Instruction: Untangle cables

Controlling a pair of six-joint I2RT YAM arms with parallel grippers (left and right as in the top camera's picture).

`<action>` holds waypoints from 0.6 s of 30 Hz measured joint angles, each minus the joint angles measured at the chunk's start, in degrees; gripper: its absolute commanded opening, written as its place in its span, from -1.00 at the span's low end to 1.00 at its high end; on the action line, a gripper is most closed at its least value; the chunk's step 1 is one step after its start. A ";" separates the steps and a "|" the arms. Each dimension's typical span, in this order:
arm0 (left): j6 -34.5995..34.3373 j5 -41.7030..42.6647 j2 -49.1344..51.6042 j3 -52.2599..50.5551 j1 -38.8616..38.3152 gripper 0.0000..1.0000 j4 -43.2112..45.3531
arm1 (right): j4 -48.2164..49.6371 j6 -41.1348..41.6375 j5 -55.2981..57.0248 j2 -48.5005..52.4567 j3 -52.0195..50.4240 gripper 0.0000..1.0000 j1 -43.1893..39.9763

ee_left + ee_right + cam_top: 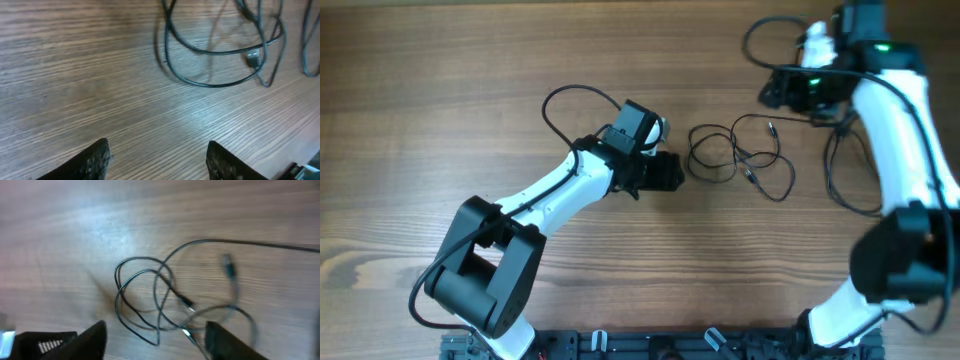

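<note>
Tabletop (420, 60): brown wood-grain, matte, grain running 9-to-3 in overhead view. Bare over most of its 9 o'clock half. Pale glare patch toward 11 o'clock in right wrist view; softer sheen just below centre, toward 5 o'clock, in left wrist view. Dark rail (650, 348) w/ small clips runs along tabletop edge at 6 o'clock in overhead view.

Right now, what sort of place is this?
Probably a robotics lab workbench rather than a home or shop: a left arm and a right arm are mounted along one edge of a wood-grain table, with a tangle of thin black cables laid out between them.
</note>
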 measured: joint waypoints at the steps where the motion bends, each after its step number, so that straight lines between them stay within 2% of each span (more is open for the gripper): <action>1: 0.00 -0.44 0.02 0.00 0.00 0.26 -0.39 | 0.57 0.44 -0.11 2.54 -0.11 0.23 1.27; 7: 0.00 -1.09 0.02 0.00 0.00 0.27 -0.72 | 3.26 3.72 -0.42 12.44 -0.22 0.04 4.11; 11: 0.02 -1.09 0.02 0.00 0.00 0.27 -0.74 | 6.97 5.18 -0.26 13.75 -0.63 -0.16 6.60; 12: 0.02 -1.09 0.02 0.00 0.00 0.27 -0.81 | 7.80 6.38 0.11 13.77 -1.11 -0.29 6.97; 18: 0.02 -1.09 0.02 0.00 0.00 0.27 -1.36 | 9.94 10.60 1.64 15.26 -3.54 -0.38 7.28</action>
